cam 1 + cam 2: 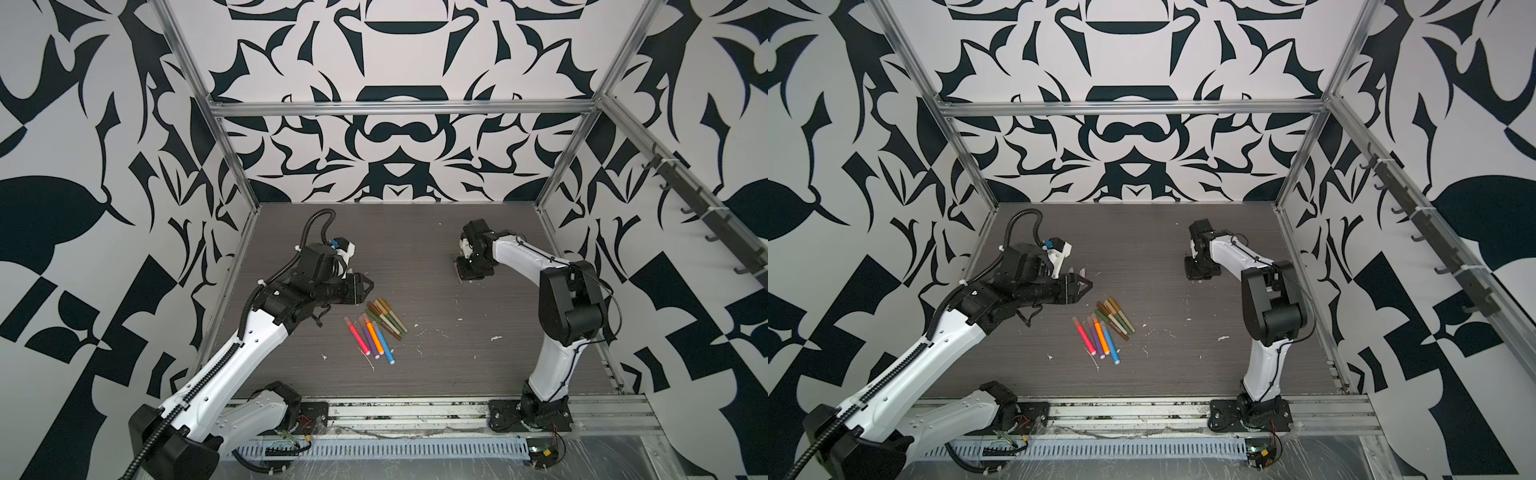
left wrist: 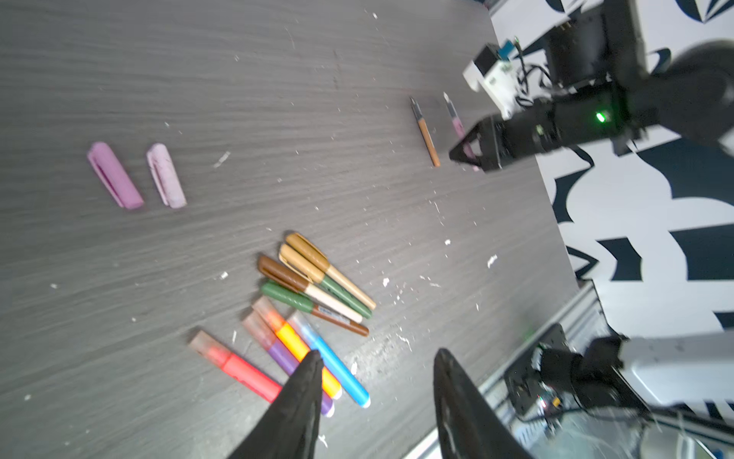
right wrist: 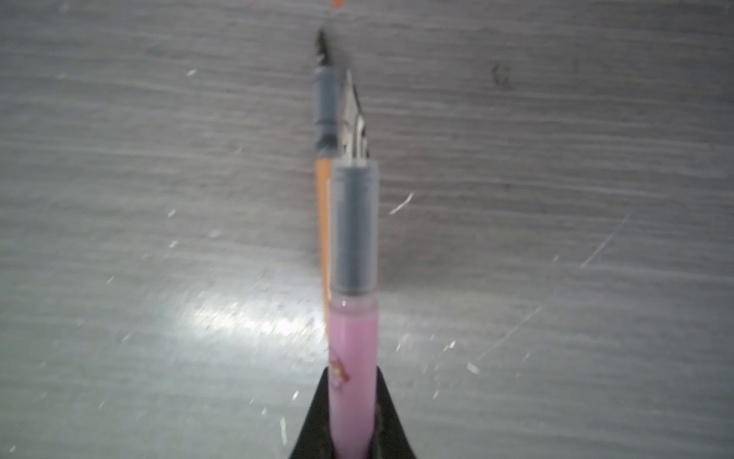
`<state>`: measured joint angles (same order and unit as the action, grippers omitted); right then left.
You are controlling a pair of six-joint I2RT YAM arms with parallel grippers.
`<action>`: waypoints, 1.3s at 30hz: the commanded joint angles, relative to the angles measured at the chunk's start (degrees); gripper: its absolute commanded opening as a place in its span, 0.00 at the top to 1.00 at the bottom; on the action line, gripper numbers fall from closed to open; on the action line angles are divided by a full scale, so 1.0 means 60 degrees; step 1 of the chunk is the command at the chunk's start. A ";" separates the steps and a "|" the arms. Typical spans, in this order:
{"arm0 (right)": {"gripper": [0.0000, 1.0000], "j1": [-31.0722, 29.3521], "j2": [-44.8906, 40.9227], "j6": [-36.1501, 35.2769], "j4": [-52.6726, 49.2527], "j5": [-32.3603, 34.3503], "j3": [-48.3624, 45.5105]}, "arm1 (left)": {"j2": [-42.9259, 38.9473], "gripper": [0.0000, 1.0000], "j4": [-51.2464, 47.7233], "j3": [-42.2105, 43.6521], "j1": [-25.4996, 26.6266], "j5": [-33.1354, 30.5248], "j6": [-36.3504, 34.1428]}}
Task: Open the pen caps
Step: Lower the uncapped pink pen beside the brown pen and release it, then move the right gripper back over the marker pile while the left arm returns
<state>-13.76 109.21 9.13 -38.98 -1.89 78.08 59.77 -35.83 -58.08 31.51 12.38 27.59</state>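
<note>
The grey tabletop [image 1: 478, 365] carries clustered capped pens [image 2: 294, 299], two loose lilac caps [image 2: 115, 177], one uncapped pen [image 2: 427, 137] and, apparently, white debris [image 2: 491, 260].

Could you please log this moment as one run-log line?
left gripper: open | right gripper: shut on pink pen, uncapped | lilac caps: two, loose | pile of pens: capped

**Camera layout: four views**

Your two top views sit high at the front, looking down and back over the whole worktop [image 1: 457, 365], nearly identical. Your left wrist camera looks obliquely across it, sharing the pen cluster [image 2: 290, 276] with them. Your right wrist camera sits very close, along one pink pen [image 3: 351, 345].
</note>
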 commanded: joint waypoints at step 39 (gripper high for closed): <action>0.69 0.0198 0.1231 0.0039 0.0337 -0.0906 0.1371 | -0.1436 0.49 -0.1117 0.0892 -0.0183 0.0222 -0.0895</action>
<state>-12.51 118.21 8.95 -36.21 -6.61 84.71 51.40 -42.22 -53.47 30.65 13.54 22.61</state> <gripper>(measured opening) 0.306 0.508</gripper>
